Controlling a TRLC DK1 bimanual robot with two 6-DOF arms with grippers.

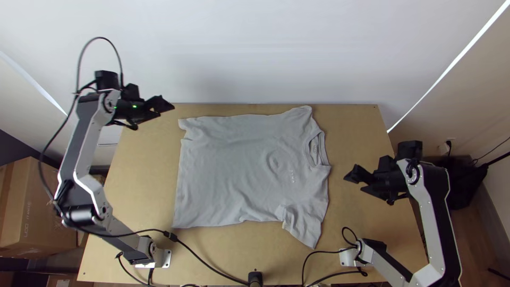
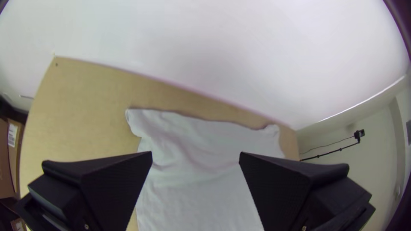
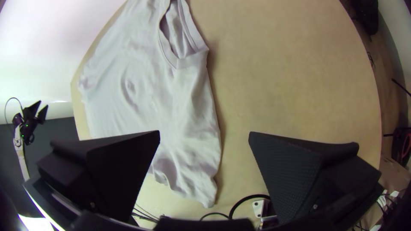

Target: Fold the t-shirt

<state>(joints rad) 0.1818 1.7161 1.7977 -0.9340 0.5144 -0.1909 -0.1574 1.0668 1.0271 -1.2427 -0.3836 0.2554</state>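
Observation:
A light grey t-shirt (image 1: 239, 170) lies spread on the table, its neckline toward the right and its hem toward the left, with creases near the sleeves. My left gripper (image 1: 166, 105) is held over the table's far left corner, up and left of the shirt's hem; in the left wrist view the gripper (image 2: 195, 156) stands open with nothing between its fingers. On the right, beyond the collar, my right gripper (image 1: 353, 179) is above bare table. In the right wrist view that gripper (image 3: 204, 134) is open and empty, the shirt (image 3: 145, 90) lying beneath.
Black cables (image 1: 204, 260) run along the table's near edge, beside a small black post (image 1: 255, 278). A white wall stands behind the table (image 1: 143, 175). Cardboard boxes (image 1: 37, 207) sit off the left side. Bare wood surrounds the shirt.

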